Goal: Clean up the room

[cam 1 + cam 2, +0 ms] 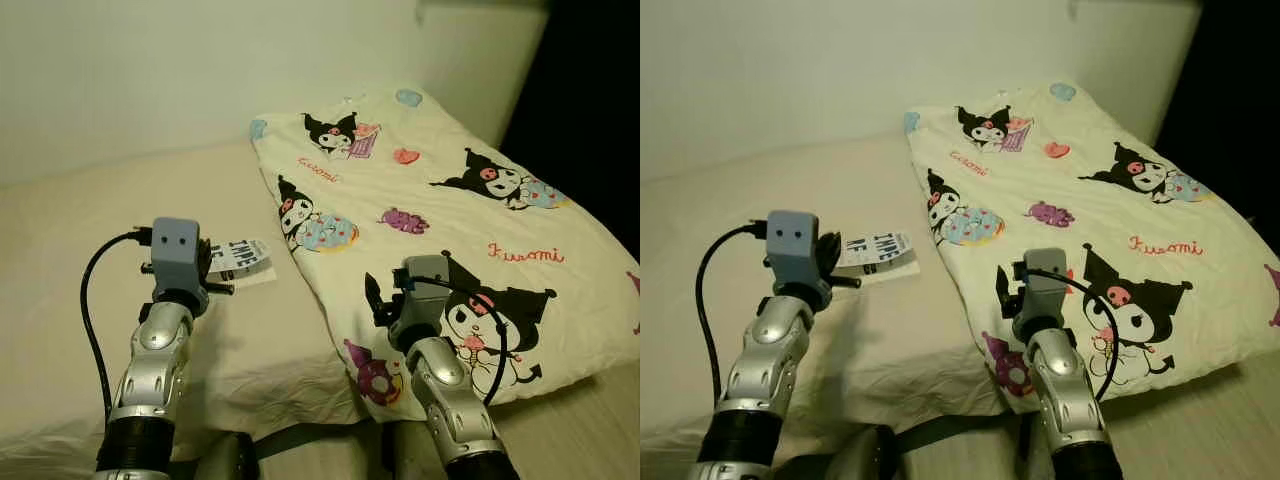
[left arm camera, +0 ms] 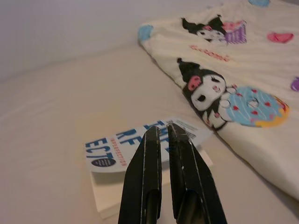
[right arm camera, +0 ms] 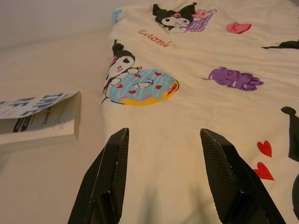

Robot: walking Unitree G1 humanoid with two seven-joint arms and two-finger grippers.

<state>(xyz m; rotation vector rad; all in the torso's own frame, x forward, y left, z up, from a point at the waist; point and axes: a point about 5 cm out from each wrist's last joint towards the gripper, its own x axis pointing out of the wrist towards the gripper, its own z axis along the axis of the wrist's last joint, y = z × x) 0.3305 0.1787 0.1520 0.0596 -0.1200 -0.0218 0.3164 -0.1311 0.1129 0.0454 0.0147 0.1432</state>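
One book (image 2: 140, 154) lies flat on the bed (image 1: 80, 260), its white cover with blue lettering facing up, just beside the near long edge of a cream blanket (image 1: 470, 200) printed with cartoon characters. For tidying the room, the book looks like the thing to lift away, while the blanket is folded and spread toward the bed's far corner, against the wall (image 1: 150, 70).

Held well above the bed beside the book, the left hand (image 2: 163, 135) has its two black fingers pressed nearly together with only a thin slit between them, and it holds nothing; the tips point at the cover. It would probably have to spread before it could take the book by an edge.

Hovering over the blanket's near edge, the right hand (image 3: 163, 163) has its fingers spread wide, empty, with the printed cloth visible between them, perhaps ready to pinch the fabric.
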